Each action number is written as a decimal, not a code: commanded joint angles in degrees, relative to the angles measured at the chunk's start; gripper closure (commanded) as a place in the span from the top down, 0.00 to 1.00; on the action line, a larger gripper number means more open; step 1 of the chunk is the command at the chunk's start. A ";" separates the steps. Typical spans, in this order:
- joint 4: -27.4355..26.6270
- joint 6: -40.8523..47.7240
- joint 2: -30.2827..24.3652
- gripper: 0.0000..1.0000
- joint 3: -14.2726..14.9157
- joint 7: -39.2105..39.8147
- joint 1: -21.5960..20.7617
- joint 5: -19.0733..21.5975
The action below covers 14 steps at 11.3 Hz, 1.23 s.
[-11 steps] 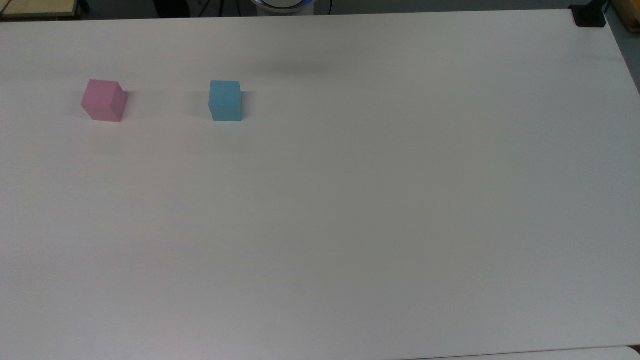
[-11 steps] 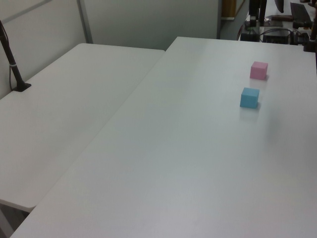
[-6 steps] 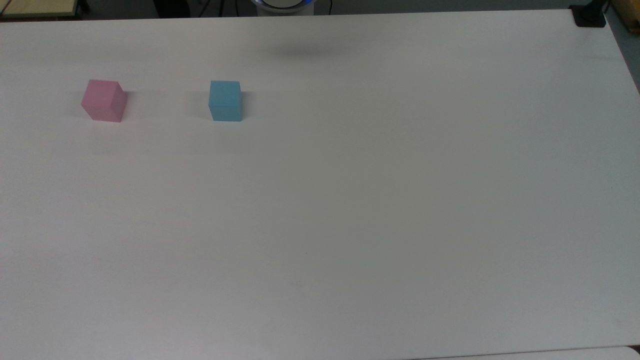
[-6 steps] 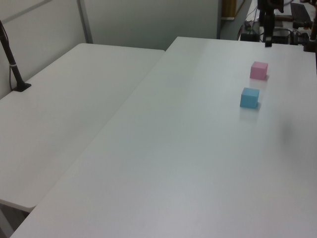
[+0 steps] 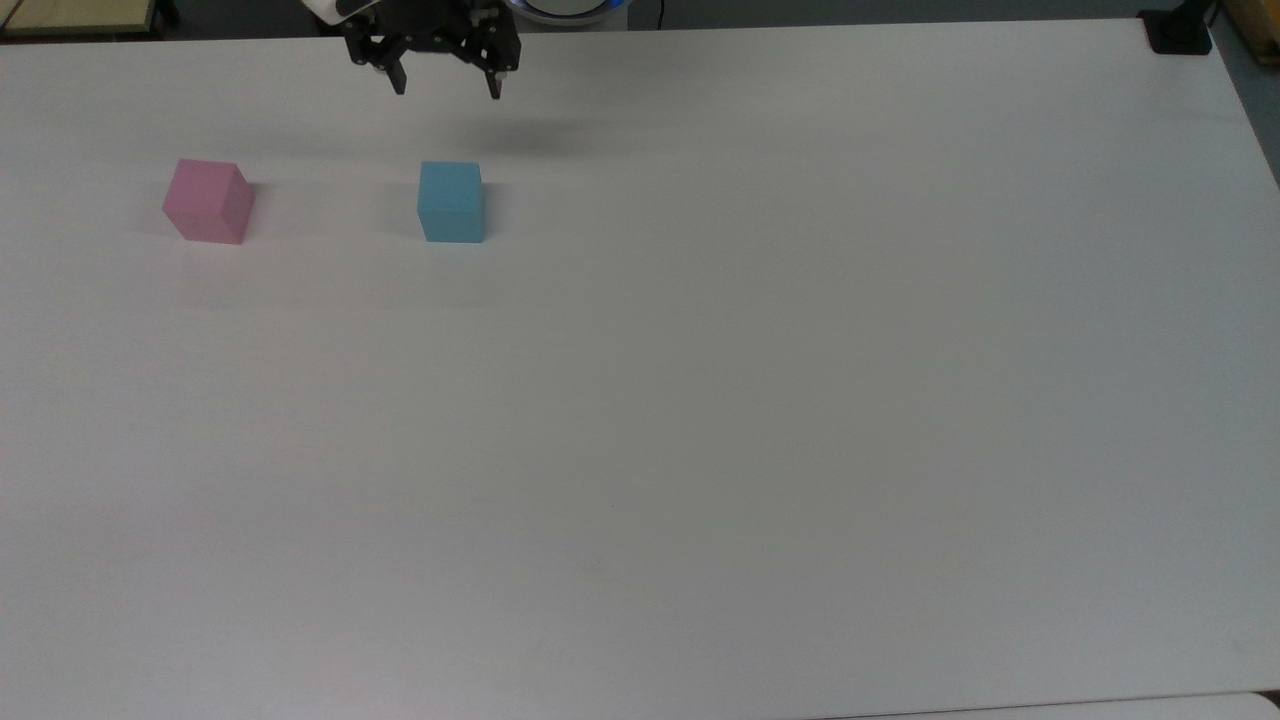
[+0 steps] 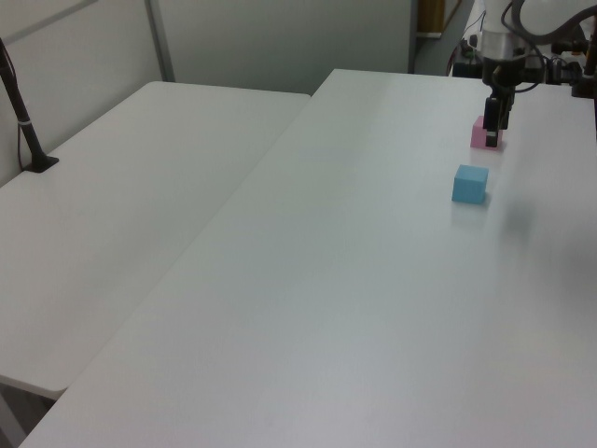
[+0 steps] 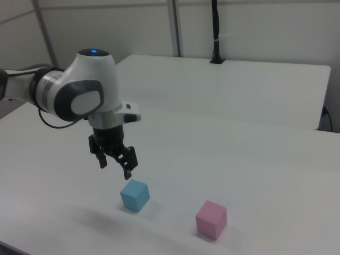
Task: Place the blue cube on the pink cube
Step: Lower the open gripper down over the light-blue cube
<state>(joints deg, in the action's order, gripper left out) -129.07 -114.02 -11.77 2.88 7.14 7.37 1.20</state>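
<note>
The blue cube (image 5: 451, 202) rests on the white table (image 5: 700, 400), with the pink cube (image 5: 209, 201) to the top view's left of it, well apart. My gripper (image 5: 447, 90) hangs open and empty in the air beyond the blue cube, its two black fingers spread wider than the cube. In the right view the gripper (image 7: 115, 169) hovers above and to the right view's left of the blue cube (image 7: 135, 195), with the pink cube (image 7: 211, 219) nearer the camera. In the left view the gripper (image 6: 494, 131) partly covers the pink cube (image 6: 478, 139); the blue cube (image 6: 470, 184) stands free.
The robot's base (image 5: 565, 8) sits at the table's far edge. A black clamp (image 5: 1178, 35) is fixed at the top view's right far corner. A second white table (image 6: 121, 215) with a black pole (image 6: 23, 121) adjoins on the left view's left.
The gripper has come down into view and now hangs well above the table near the blue cube. Its shadow has shifted toward the cube. Both cubes have stayed put.
</note>
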 commanded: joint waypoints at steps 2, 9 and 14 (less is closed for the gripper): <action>-0.13 -6.63 5.69 1.00 -0.86 -0.28 2.03 -2.69; -0.40 -12.45 11.50 1.00 -0.95 -0.28 1.07 -6.38; -0.31 -12.45 13.17 1.00 -0.95 -0.90 -0.95 -6.38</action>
<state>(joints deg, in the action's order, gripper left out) -129.16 -125.62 0.32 1.88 7.19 7.66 -3.97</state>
